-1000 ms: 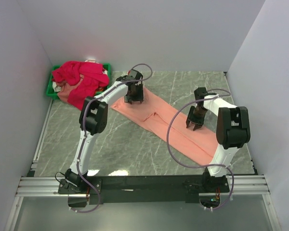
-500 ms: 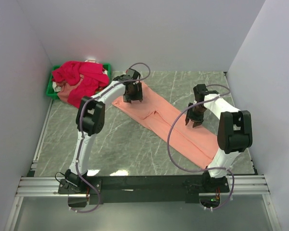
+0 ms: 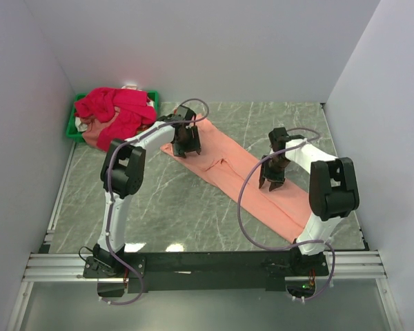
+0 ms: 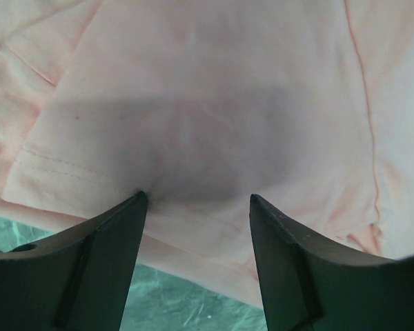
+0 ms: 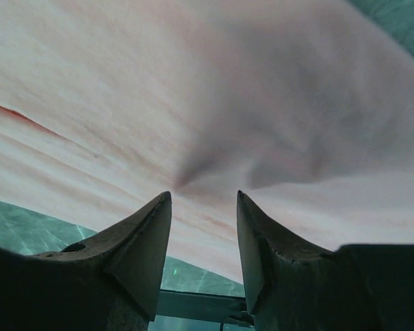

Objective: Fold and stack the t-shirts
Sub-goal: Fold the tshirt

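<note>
1. Across the table (image 3: 159,207), from far-left toward the near-right corner, lay the salmon t-shirt (image 3: 228,172), a long strip.
2. Left gripper (image 3: 185,152) and right gripper (image 3: 270,185) stood parted, tips pressing cloth, holding nothing.
3. Next, probably: drag, turn it flat.

Showing two slim arms, the left arm (image 3: 114,221) and the right arm (image 3: 309,231), in white tubular links broken up by chunky black joint housings. Carrying a large rounded black block (image 3: 124,172) at each elbow, toward nine and three o'clock in the overhead view. Trailing a thin lilac-grey cable (image 3: 240,196) in loose loops along each arm. Standing on small black bases (image 3: 100,262) bolted to a black crossbar (image 3: 207,263) with silver aluminium rails (image 3: 55,265) at six o'clock. Ending in black wrist units. Showing, on the left gripper (image 4: 196,200) and the right gripper (image 5: 203,196), paired dark grey wedge-shaped fingers (image 4: 107,255), matte, tapering to blunt tips. Bearing a small round hole at seven o'clock in both wrist views.
</note>
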